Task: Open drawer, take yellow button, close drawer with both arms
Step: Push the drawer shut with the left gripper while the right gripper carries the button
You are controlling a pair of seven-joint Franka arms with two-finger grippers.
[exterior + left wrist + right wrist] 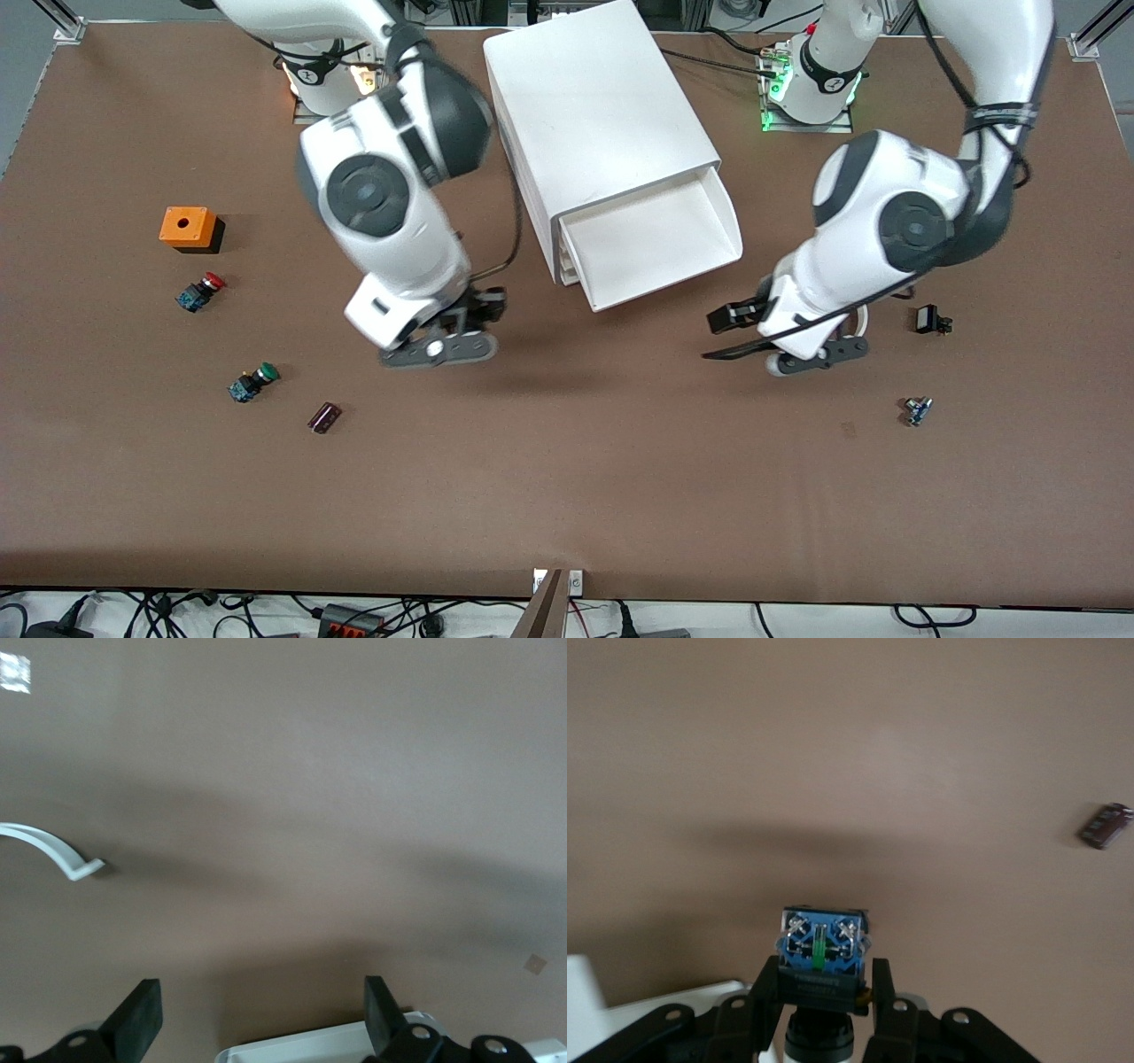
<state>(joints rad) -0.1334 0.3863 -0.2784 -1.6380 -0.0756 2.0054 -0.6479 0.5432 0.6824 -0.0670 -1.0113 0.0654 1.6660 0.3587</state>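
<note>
The button (822, 948) is held clamped in the right gripper (822, 997) above bare worktop (567, 478), beside the pulled-out drawer (651, 244). The left gripper (261, 1019) hangs wide and empty near the drawer's front. A slipping button or a skewed push could jam the drawer. Counted: one cabinet (594, 106), two other buttons on the worktop.

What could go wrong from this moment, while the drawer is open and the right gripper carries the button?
1. The right gripper pinches the button only near its neck; the button could tilt or slip onto the table.
2. The top drawer is pulled out, empty. The open left gripper hangs near its corner; a push there may turn the white cabinet instead of shutting the drawer.
</note>
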